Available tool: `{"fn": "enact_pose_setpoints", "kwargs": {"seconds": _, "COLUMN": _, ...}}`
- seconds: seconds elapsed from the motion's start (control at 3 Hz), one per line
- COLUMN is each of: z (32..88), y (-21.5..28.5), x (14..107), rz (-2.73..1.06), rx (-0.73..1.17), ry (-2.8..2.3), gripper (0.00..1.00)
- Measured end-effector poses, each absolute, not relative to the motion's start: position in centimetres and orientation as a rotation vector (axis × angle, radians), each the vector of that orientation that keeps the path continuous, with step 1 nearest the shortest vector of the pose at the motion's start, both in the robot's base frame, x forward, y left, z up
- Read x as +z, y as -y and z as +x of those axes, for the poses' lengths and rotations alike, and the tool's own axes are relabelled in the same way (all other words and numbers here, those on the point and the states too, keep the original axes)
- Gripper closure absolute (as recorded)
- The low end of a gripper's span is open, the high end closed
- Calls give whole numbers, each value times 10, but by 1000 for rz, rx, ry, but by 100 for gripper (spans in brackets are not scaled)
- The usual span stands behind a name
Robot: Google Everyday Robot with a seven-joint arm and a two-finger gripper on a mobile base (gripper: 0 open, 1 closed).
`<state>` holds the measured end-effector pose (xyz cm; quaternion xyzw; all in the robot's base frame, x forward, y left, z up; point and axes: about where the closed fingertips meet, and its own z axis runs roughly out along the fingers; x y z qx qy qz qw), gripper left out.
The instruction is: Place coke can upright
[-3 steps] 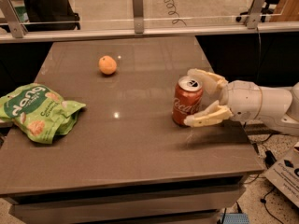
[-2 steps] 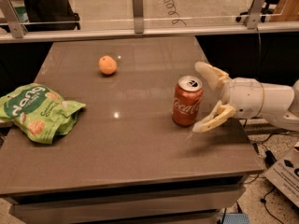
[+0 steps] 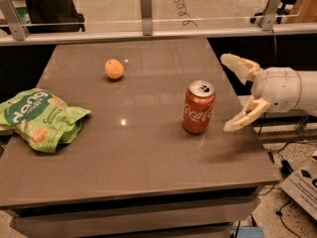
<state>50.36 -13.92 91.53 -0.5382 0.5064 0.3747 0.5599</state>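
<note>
- The coke can (image 3: 199, 107) stood upright on the grey-brown table (image 3: 148, 167), its base flat on the top.
- The can's body was red, with white Coca-Cola script running across its side.
- Its silver top faced up, and the pull tab and dark mouth opening were visible on the lid.
- A soft shadow lay on the tabletop at the foot of the can.
- My gripper (image 3: 227, 93) hung just right of the can, released and spread wide, with nothing held.
- My cream fingers (image 3: 246, 114) were clear of the can. One reached out behind and to the right of it, and the other angled down toward the tabletop at the can's right.
- My rounded white wrist (image 3: 282, 89) extended further right of the can, out past the table's edge.
- An orange (image 3: 114, 69) sat well to the left of the can and further back.
- A green snack bag (image 3: 42, 119) lay flat far to the left of the can, at about the same depth.
- Behind the can, past the table's far edge, ran a metal rail with glass panels (image 3: 148, 24).
</note>
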Motion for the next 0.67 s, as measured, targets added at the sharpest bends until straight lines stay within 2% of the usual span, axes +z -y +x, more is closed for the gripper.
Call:
{"fn": "enact_pose_setpoints", "kwargs": {"seconds": 0.33, "z": 514, "y": 166, "x": 926, "rz": -1317, "rx": 816, "ry": -1206, "gripper": 0}}
{"fn": "enact_pose_setpoints", "kwargs": {"seconds": 0.67, "z": 514, "y": 166, "x": 926, "rz": -1318, "rx": 816, "ry": -1206, "gripper": 0}}
